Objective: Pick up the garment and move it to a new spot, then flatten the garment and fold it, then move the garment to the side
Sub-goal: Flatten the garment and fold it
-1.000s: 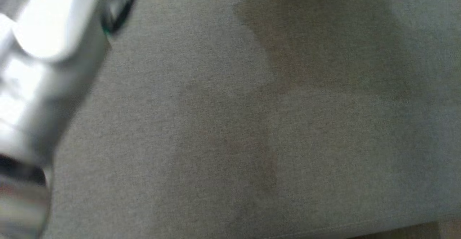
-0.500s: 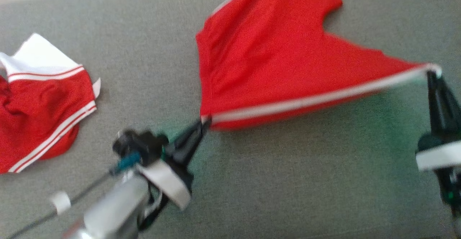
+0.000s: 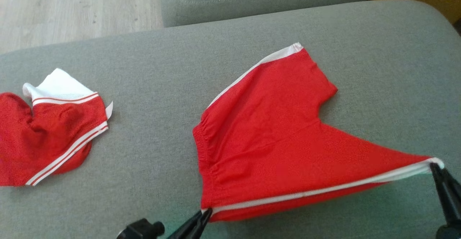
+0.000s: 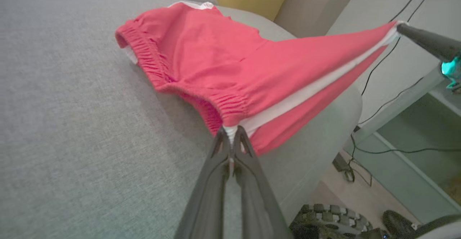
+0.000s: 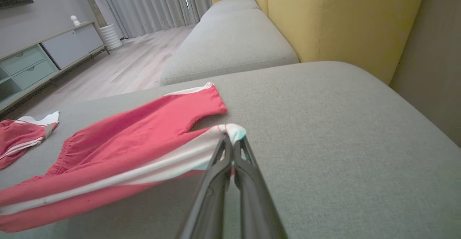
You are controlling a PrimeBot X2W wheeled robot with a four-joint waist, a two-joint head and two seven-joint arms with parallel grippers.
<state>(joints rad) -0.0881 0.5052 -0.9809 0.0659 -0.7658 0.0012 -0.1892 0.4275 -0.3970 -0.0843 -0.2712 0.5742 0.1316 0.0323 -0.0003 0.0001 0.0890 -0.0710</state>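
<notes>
Red shorts (image 3: 266, 138) pinched at both stripe ends: left gripper (image 3: 206, 214) clamped on waistband corner, right gripper (image 3: 437, 167) clamped on leg-hem corner. Head camera swung since half-second back; grips unchanged. Near edge lifted taut, rest on grey sofa cushion (image 3: 151, 73). Judging mid-flatten. Second red-white garment (image 3: 54, 131) well left. No containers.

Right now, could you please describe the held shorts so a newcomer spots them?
On the grey sofa cushion, right of centre, lie red shorts. Unlike the crumpled red garment at left, their white-striped edge is stretched between the left tool and right tool.
</notes>
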